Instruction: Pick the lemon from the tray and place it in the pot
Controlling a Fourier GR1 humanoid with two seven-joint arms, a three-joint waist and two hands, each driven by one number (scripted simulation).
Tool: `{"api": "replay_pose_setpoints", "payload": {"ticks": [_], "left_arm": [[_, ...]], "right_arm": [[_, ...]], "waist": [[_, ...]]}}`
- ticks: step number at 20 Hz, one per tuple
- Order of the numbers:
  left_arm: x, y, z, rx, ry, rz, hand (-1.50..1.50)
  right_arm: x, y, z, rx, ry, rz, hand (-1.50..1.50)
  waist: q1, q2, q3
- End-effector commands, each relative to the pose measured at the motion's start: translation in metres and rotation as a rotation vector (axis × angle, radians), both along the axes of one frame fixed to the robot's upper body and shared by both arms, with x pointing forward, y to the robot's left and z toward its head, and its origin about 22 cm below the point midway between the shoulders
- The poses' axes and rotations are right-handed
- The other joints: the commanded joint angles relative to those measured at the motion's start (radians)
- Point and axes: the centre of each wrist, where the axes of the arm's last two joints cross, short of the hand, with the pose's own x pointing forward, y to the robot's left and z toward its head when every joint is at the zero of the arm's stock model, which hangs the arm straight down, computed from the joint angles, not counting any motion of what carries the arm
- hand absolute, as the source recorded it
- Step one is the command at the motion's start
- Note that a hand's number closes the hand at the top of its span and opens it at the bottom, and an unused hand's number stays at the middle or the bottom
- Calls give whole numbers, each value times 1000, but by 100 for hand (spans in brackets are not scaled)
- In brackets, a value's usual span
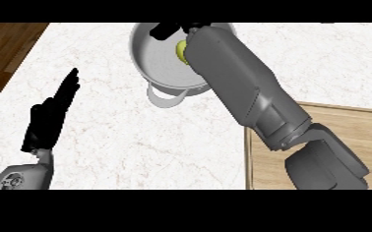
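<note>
Lemon (180, 51) over pot (156, 61), far counter edge, tucked under right hand (170, 29); finger state hidden. Left hand (51, 113) resting flat-fingered, near-left.

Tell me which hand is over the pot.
The right hand, reaching over the pot with the lemon just beneath it. The left hand rests open at the view's left, far from the pot.

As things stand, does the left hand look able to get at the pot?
Probably yes. The left hand rests open at the counter's left, and only bare counter lies between it and the pot. The right forearm covers only the pot's right side.
</note>
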Motion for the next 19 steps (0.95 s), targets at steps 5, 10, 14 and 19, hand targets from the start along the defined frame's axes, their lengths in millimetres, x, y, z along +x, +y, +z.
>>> {"api": "replay_pose_setpoints", "payload": {"ticks": [5,10,14,19], "left_arm": [[-6,11,-6,14,11,38,0],[-19,9,-17,-17,24,42,0],[-19,29,-2,-2,30,78,0],[-30,42,-13,13,45,125,0]], "right_arm": [[3,-8,18,384,-70,42,-150],[8,-16,7,451,11,95,-150],[9,-26,-11,483,61,176,-150],[5,-44,-45,542,37,208,-150]], "waist": [[-30,-13,1],[-39,-21,-1],[-76,-34,0],[-126,-49,1]]}}
